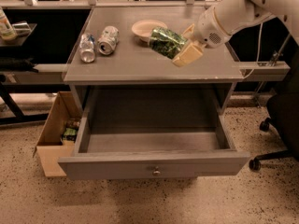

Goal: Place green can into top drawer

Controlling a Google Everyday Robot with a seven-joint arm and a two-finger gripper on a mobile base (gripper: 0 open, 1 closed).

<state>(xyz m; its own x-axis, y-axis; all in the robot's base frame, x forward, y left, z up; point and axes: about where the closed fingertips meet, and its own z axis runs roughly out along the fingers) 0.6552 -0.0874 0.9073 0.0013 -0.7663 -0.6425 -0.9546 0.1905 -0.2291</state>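
The green can (164, 41), mottled green and white, is held tilted on its side a little above the grey table top (140, 64), just in front of the white bowl. My gripper (181, 44) comes in from the right on the white arm and is shut on the can, with one cream finger (188, 55) below it and one behind it. The top drawer (154, 164) stands pulled wide open below the table top. Its inside is bare and its small round knob (155, 171) faces me.
Two silver cans (87, 47) (108, 39) lie at the table's left. A white bowl (147, 29) sits at the back middle. A brown cardboard box (52, 132) stands on the floor left of the drawer. A black office chair (280, 120) is at the right.
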